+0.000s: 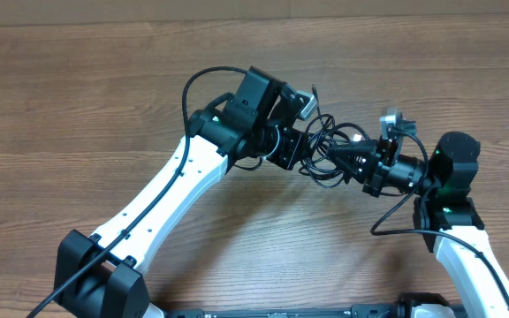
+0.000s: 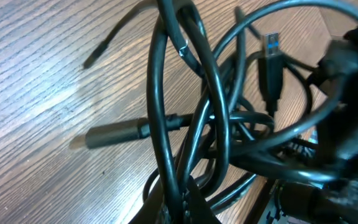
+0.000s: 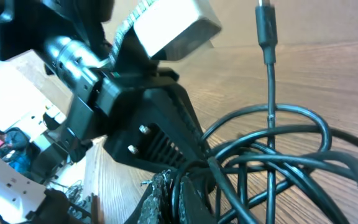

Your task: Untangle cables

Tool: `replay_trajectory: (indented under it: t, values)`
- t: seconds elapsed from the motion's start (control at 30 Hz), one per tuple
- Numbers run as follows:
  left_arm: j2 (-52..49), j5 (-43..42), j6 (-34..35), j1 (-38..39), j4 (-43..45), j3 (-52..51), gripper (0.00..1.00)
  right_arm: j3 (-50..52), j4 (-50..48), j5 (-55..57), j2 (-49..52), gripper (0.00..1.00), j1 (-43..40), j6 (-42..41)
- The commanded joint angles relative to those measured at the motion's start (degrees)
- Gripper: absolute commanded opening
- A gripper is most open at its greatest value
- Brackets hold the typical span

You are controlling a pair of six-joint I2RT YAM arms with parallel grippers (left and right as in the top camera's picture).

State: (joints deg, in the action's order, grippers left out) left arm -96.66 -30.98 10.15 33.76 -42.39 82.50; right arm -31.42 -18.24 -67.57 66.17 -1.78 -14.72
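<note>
The left hand (image 2: 186,200) is pressed together on several strands of the cables (image 2: 216,118), pinching them where they cross at the lower edge of the knot; from its own camera the cords fan upward out of that pinch in overlapping loops, which suggests the grip is meant to anchor one side of the tangle. The right hand (image 3: 169,198) is closed on a single strand, directly facing the left one; the two hands sit just beside each other with the knot between them, probably so that drawing them apart would loosen the loops. Out from the grips, a USB plug (image 2: 270,59) with a silver tip and blue insert hangs inside one loop; threaded like that, it looks likely to snag if the strands are pulled tight. A dark barrel plug (image 2: 110,134) juts out to the side at the end of a strand; whether it touches the wooden worktop (image 1: 78,88) I cannot tell. Seen from overhead, the whole bundle is near the middle of the worktop; no cord looks freed yet, so the untangling seems at an early stage.
</note>
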Motion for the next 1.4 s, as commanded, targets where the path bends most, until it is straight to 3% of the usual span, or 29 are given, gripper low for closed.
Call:
replay_trajectory:
  t: [0.0,0.5,0.93,1.2,1.37]
  values:
    - [-0.59,1.18,-1.62,0.42,-0.79,0.09,0.04,-0.85,-3.52,-3.3,-0.52,0.04,0.37,-3.34]
    - [-0.59,1.18,-1.62,0.39,-0.79,0.09,0.04,-0.85,-9.9,-1.99,-0.52,0.04,-3.28,-2.82]
    - [-0.59,1.16,-1.6,0.42,-0.94,0.09,0.04,-0.85,-14.43,1.53,-0.46,0.04,-3.56,17.44]
    - [-0.59,0.94,-1.57,0.42,-0.98,0.09,0.04,-0.85,-24.72,1.51,-0.46,0.04,-3.54,18.16]
    - [-0.59,0.96,-1.6,0.42,-1.11,0.09,0.04,-0.85,-20.48,1.49,-0.46,0.04,-3.54,17.53]
